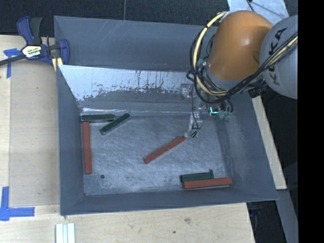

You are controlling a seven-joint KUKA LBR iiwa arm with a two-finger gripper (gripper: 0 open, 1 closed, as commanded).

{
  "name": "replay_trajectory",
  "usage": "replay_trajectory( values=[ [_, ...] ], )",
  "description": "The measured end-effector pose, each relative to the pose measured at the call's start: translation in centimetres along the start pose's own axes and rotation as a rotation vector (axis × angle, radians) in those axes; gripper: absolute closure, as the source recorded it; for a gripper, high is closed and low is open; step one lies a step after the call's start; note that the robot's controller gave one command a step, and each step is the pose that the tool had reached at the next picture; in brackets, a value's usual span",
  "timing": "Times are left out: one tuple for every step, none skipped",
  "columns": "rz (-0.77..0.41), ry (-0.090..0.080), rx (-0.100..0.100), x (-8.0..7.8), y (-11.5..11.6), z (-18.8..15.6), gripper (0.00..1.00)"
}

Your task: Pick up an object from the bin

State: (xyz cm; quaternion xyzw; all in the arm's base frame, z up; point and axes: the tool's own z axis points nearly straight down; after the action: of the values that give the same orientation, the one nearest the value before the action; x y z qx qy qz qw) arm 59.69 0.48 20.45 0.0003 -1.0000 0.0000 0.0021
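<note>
Camera view, jaws seemingly touching brown stick [164, 150] tip, open floor [132, 135] around

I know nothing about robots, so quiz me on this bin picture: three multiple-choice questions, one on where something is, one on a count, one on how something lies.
1. Where in the bin is the gripper?
A) at the far left
B) at the upper right end of the slanted reddish stick in the middle
C) over the near left corner

2. How many reddish sticks lie in the bin?
A) one
B) three
C) five

3. How does the middle reddish stick lie?
A) standing on end
B) hanging over the rim
C) flat on the floor, slanted

Answers:
1 B: the gripper's tip sits right at that stick's upper right end.
2 B: one lies along the left side, one in the middle, one at the near right.
3 C: its whole length shows on the floor, running from lower left to upper right.
</note>
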Motion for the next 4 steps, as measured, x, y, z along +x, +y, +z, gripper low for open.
replay_trajectory(
  values=[
    [-0.455, -0.005, 0.0, 1.1, 2.6, 13.6, 0.0],
    [-0.454, -0.012, 0.002, 1.2, 3.4, 10.2, 0.0],
    [-0.597, -0.013, 0.002, 1.8, 3.8, 8.0, 0.0],
    [-0.664, -0.004, 0.0, 2.5, 3.7, 13.7, 0.0]
  ],
)
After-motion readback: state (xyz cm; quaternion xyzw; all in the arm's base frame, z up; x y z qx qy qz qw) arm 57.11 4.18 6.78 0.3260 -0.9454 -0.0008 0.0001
